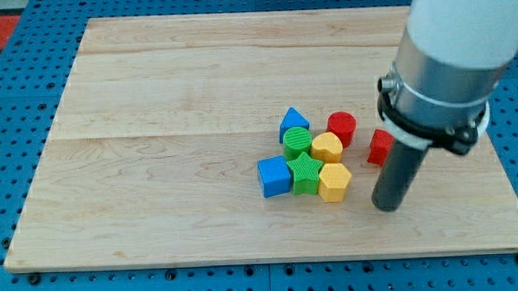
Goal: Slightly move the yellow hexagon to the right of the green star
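My tip point(387, 207) rests on the wooden counter point(156, 166), just right of the yellow hexagon point(334, 182) with a small gap between; there are no jaws, only the rod. The hexagon touches the right side of the green star point(305, 171), with a blue cube point(275, 176) on the star's left.

Two blue blocks point(275, 176) point(294, 123), two green point(297, 141) point(306, 172), two yellow point(326, 147) point(334, 182), two red point(341, 127) point(379, 147)

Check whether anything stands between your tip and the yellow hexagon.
Nothing visible does. My tip sits to the view's right of the yellow hexagon, with bare board between them. The hexagon already touches the green star on its right side.
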